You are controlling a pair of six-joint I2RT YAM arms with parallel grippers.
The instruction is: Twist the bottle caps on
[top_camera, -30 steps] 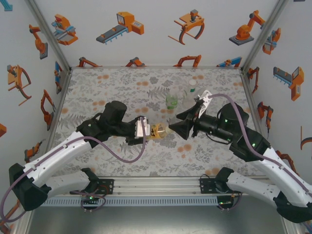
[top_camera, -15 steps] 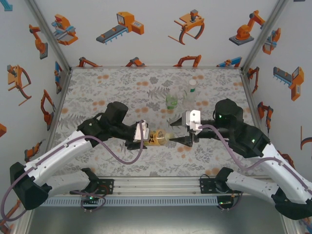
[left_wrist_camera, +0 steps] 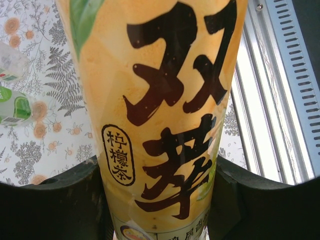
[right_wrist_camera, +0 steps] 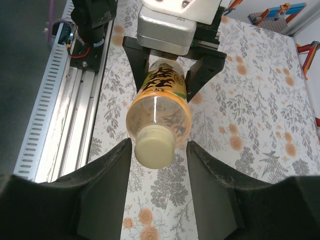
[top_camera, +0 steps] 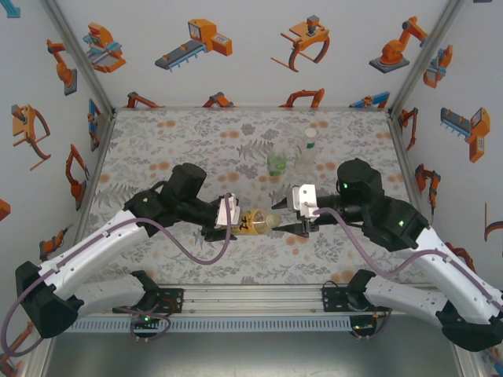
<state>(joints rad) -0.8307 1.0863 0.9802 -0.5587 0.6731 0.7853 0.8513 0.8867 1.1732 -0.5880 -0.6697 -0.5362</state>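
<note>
**Over the floral surface, two arms meet at one bottle**

Near the front of the fern-printed surface [top_camera: 157,141], the left arm [top_camera: 118,236] and right arm [top_camera: 409,236] face each other. The left jaws are clamped on the body of a yellow-labelled bottle [top_camera: 253,222], held on its side with its neck toward the right arm. Behind it, a green-tinted bottle [top_camera: 277,162] and a clear bottle [top_camera: 306,161] stand upright side by side. The right jaws stand apart, one finger on either side of the held bottle's neck. The right wrist view shows a thin gap on each side. Between them a pale yellow-green cap [right_wrist_camera: 155,146] sits on the bottle's mouth. A white cap [top_camera: 311,134] tops the clear bottle.
</note>
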